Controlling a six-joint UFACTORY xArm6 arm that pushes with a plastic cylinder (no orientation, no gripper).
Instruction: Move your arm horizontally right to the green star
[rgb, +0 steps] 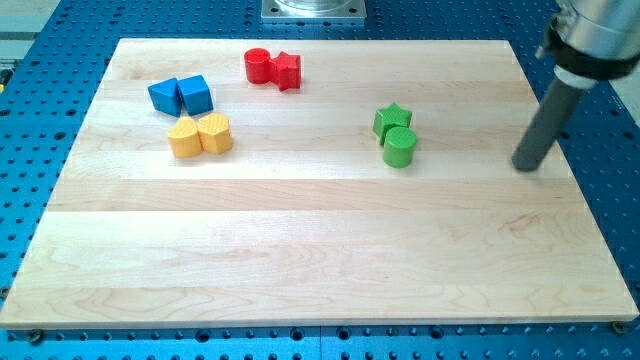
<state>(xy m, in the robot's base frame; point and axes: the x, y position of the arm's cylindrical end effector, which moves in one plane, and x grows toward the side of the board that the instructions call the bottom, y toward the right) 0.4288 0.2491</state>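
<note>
The green star (391, 119) lies right of the board's middle, touching a green cylinder (400, 147) just below it. My tip (526, 166) rests on the board near its right edge, well to the right of the green star and a little lower than it, level with the green cylinder's lower part. It touches no block. The dark rod rises from the tip toward the view's top right.
A red cylinder (258, 65) and red star (287, 70) sit together near the top. A blue triangle block (164, 96) and blue cube (195, 95) sit at upper left, with a yellow heart (184, 137) and yellow hexagon (214, 133) below them. The wooden board (300, 250) lies on a blue perforated table.
</note>
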